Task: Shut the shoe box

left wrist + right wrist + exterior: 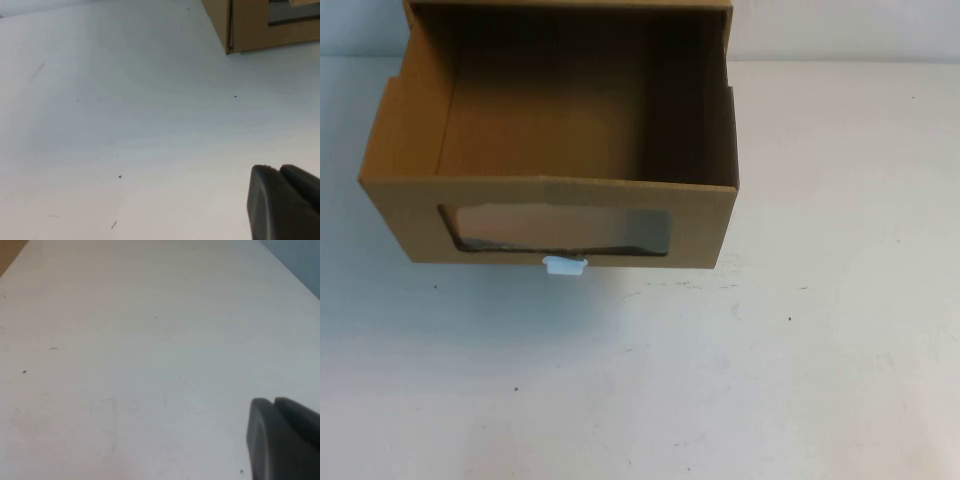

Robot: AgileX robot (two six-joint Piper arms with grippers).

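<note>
Shoe box [560,150], brown cardboard, drawer-style: you are seeing its drawer standing pulled out toward you at the table's [770,380] far centre, interior empty, small white pull tab [565,265] below the clear window [555,230]. Left gripper [285,200]: hovering over bare white tabletop, well apart from the box, holding nothing; opening cannot be told. Right gripper [285,437]: likewise, apparently parked awaiting a push.

The brown cardboard drawer-style shoe box [560,150] stands open, its drawer pulled out so the bare inside shows from above. A rectangular clear window [555,230] sits in its front panel, and a small white pull tab [565,265] hangs just below that window.
</note>
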